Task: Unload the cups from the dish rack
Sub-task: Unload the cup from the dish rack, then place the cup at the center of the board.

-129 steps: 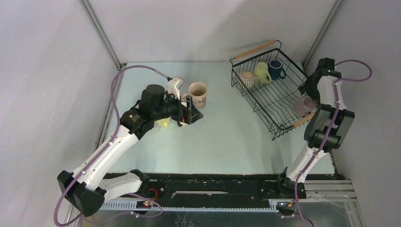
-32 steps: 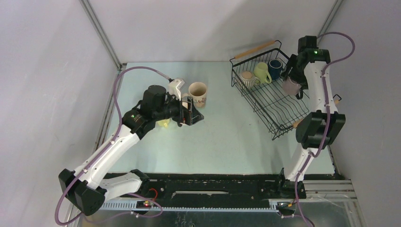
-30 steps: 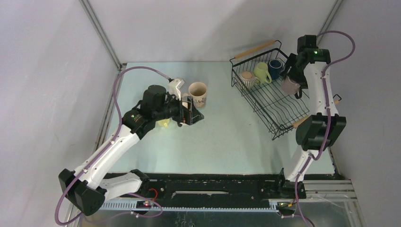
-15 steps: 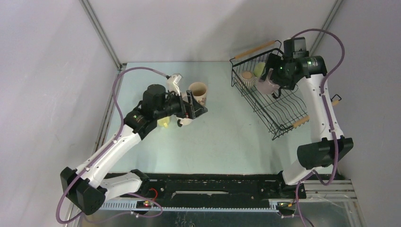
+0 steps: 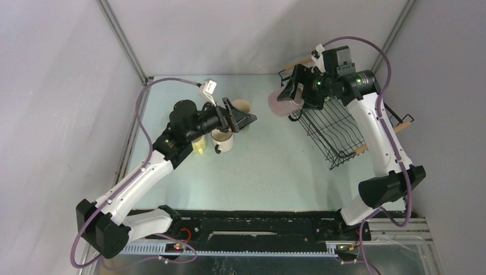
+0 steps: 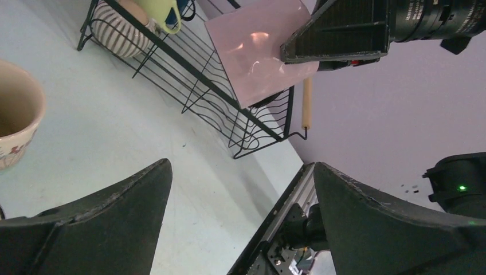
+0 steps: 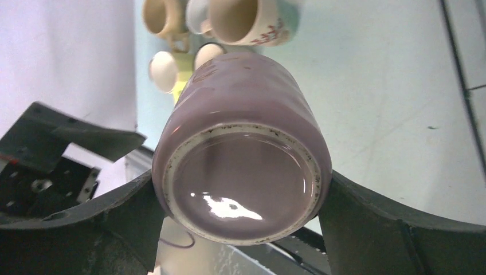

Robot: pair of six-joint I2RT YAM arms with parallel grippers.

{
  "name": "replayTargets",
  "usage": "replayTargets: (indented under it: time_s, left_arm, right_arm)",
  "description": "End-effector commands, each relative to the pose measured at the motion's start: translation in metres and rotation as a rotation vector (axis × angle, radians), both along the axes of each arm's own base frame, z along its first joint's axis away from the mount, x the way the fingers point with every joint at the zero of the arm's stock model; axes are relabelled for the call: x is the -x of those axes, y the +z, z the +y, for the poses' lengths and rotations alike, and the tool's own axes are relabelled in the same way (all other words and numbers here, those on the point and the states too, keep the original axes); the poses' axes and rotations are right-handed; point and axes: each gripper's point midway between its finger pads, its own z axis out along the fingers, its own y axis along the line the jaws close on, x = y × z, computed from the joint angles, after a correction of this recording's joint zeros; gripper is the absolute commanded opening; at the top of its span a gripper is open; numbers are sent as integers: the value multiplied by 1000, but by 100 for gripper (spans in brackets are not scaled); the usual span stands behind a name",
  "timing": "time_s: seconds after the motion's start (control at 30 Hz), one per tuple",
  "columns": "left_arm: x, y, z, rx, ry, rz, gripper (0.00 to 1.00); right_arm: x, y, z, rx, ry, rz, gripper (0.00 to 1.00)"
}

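My right gripper is spread wide around the mauve-pink cup, which it holds in the air just left of the dish rack. My left gripper gapes empty near the floral cup on the table

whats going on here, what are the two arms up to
The cups are being unloaded from the dish rack. The right gripper holds a mauve-pink cup on its side in the air by the rack's left edge. The left gripper is open and empty above a cluster of cups standing on the table. A ribbed beige cup and a yellow-green cup sit in the rack.
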Motion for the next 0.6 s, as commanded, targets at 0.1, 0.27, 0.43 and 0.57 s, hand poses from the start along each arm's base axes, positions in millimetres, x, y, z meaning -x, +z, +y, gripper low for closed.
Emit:
replayTargets:
  time_s: [0.1,0.27,0.43,0.57]
  left_arm:
    - [-3,19,-6,158,-76,-37,99]
    - [1,33,-11,219,-133,-70,97]
    - [3,44,-17,270,-179,-76,93]
    - [5,51,-22,307,-218,-65,85]
  right_arm:
    - [17,58,43,-251,174,-81,9]
    - [27,67,57,-315,239,-72,9]
    - [36,75,69,-377,294,-55,8]
    - [42,81,77,-424,331,-40,8]
